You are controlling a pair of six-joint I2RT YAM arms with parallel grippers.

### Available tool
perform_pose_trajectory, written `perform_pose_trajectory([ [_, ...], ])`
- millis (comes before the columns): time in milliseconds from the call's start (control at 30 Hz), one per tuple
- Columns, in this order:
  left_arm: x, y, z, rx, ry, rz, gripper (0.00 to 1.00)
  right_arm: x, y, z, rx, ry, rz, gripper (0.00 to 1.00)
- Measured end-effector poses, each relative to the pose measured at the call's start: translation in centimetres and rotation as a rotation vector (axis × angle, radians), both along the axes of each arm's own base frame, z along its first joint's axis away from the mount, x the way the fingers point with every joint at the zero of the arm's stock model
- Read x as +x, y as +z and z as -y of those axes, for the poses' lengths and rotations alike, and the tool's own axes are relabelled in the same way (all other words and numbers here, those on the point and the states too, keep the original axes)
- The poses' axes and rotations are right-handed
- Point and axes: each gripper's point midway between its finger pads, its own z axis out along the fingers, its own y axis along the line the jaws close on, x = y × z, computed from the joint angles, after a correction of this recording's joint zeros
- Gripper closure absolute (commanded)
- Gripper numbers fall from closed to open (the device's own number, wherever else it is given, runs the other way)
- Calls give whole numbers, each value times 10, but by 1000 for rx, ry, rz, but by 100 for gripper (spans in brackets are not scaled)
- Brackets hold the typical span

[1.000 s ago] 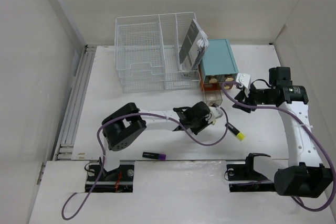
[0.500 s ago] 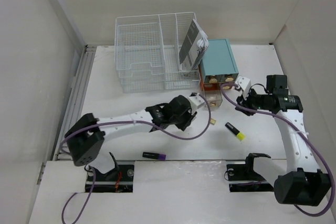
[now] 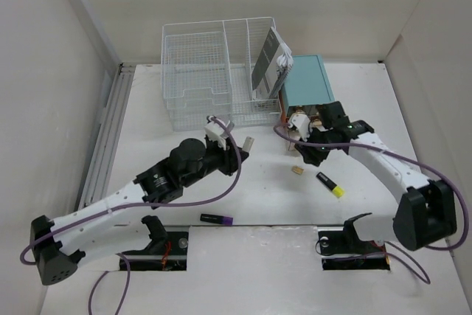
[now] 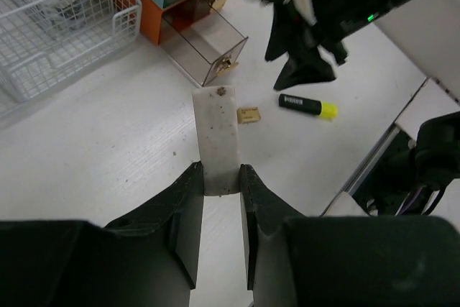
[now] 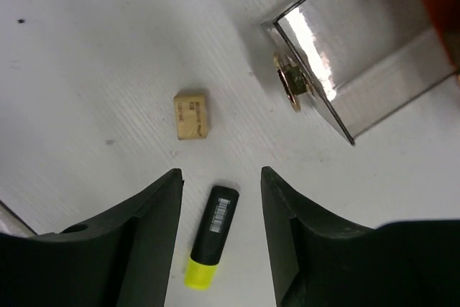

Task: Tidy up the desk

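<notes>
Matte white desk [image 3: 265, 197] fills mid-frame. Centre-left, the left gripper [image 4: 219, 177] pinches a flat white slab [image 4: 217, 131]. Right of centre, the right gripper [image 5: 221, 176] gapes empty above a small tan block [image 5: 191, 115] and black-yellow highlighter [image 5: 215, 224], beside a clear plastic drawer [image 5: 359, 48].

Matt white desk [image 3: 147, 130], faintly grained; white coated wire-mesh organizer [image 3: 195, 71]; teal box [image 3: 310, 79] with a smooth matt top; clear glossy plastic drawer [image 5: 359, 55] with a shiny brass-coloured knob [image 5: 289, 83]; smooth black plastic highlighter [image 5: 215, 231] with a yellow cap; matt tan block [image 5: 191, 115]; matt, speckled white strip [image 4: 218, 134]
</notes>
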Motion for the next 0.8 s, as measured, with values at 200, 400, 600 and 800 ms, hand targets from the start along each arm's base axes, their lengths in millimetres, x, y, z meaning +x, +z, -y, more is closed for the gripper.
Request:
perform_pose_trajectory([
  [200,-1,16,-16,-85,67,11,100,-3,-44,-9,-129,-50,-128,42],
  [400,1,14,-18,-89,90,2,100,16,-44,-16,-200,-80,-135,41],
  [600,1,11,-19,-85,97,-3,100,12,-44,-28,-223,-48,-135,41],
  [800,1,10,-19,-83,97,-4,100,4,-55,-31,-249,-29,-176,41],
])
